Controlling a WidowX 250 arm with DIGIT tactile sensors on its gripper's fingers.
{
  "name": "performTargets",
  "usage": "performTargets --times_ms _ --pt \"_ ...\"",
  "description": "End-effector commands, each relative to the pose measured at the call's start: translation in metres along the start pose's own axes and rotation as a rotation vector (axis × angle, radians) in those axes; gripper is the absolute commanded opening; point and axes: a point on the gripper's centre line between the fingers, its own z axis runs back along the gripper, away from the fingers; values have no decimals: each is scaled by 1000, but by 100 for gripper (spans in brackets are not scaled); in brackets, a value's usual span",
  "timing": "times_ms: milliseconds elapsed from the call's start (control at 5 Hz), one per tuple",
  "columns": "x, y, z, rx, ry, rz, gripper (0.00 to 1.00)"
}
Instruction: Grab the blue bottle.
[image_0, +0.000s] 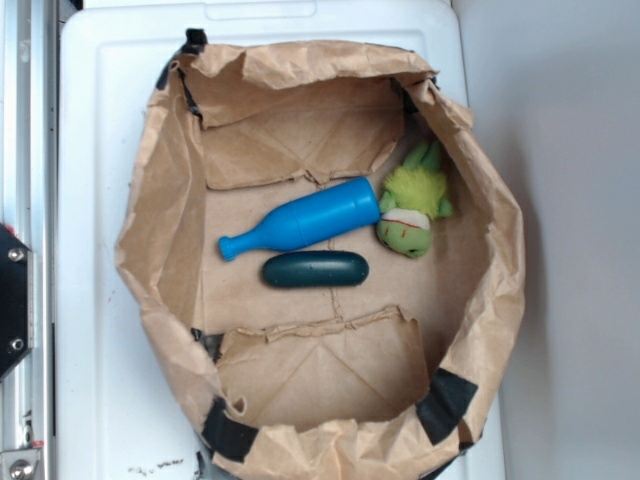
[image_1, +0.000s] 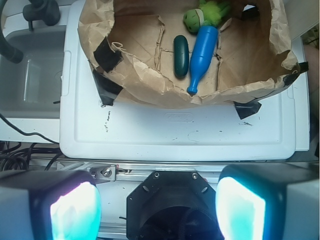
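You see a white plastic lid (image_0: 100, 200) filling most of the frame as the support; directly on it sits a crumpled brown paper bag (image_0: 160, 220), rolled open, black tape (image_1: 106, 54) at its edges

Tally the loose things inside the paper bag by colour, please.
Blue: 1, the bottle
Dark teal: 1, the capsule
Green: 1, the plush toy
Total: 3, all lying on the bag floor.

text: none legible | labels: none | brands: none | numbers: none
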Motion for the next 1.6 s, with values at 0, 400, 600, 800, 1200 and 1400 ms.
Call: performTargets --times_ms 0,400,600,800,1200,1400 --pt "0 0 0 0 0 0 100" --pt "5 27 -5 11 8 192 100" --pt "50 33 -16 5 10 258 100" --pt "47 52 -21 -6 -2 316 100" --pt "47 52 -21 -6 -2 316 100" --pt "47 52 -21 -6 -2 316 100"
